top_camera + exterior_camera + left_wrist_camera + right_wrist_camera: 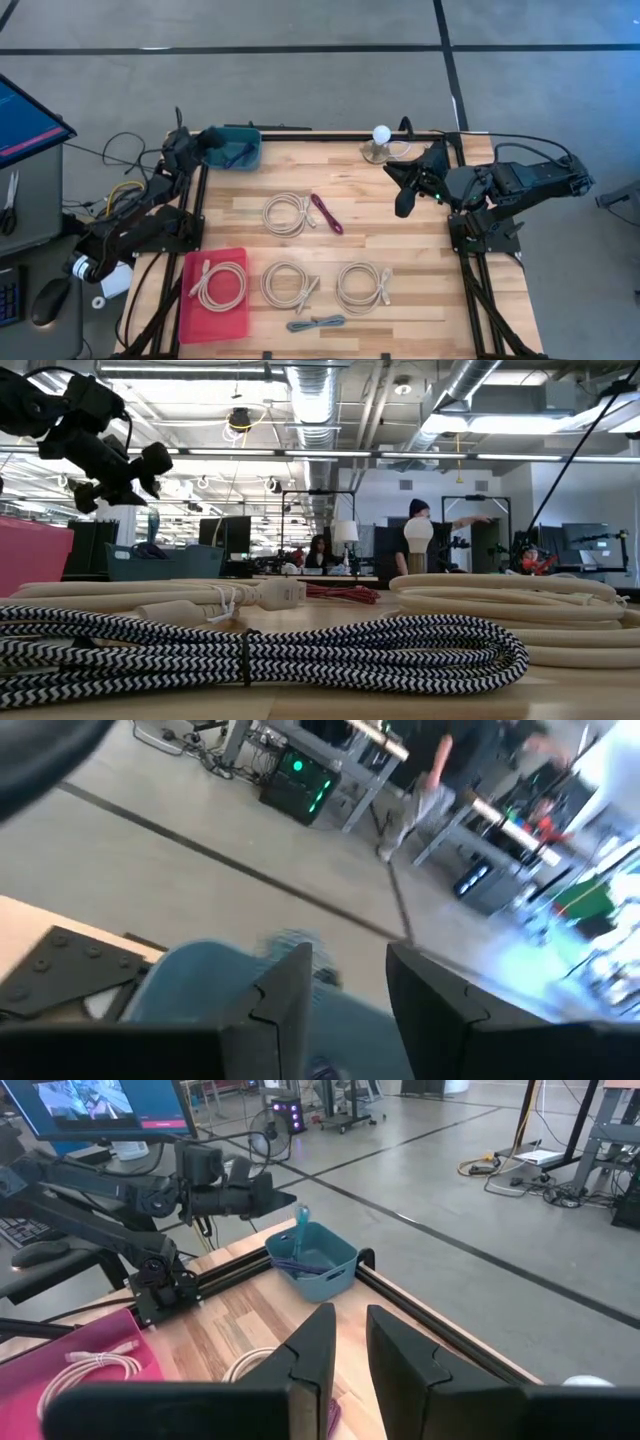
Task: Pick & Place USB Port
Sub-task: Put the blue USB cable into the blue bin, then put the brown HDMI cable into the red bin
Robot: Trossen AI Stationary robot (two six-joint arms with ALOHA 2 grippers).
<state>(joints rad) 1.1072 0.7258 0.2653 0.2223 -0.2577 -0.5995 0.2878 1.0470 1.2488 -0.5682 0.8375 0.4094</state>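
A teal basket sits at the table's far left corner and holds a blue cable and a lighter teal cable that stands up out of it. My left gripper hovers over the basket's left rim, open, with nothing between its fingers. My right gripper hangs open with a narrow gap over the table's right side, away from every cable. On the wood lie three cream cable coils, a maroon cable and a black-and-white braided cable. A fourth cream coil lies on a red tray.
A small lamp with a white bulb stands at the far edge near my right arm. People stand in the room beyond the table. A monitor, scissors and loose wires lie off the table's left side.
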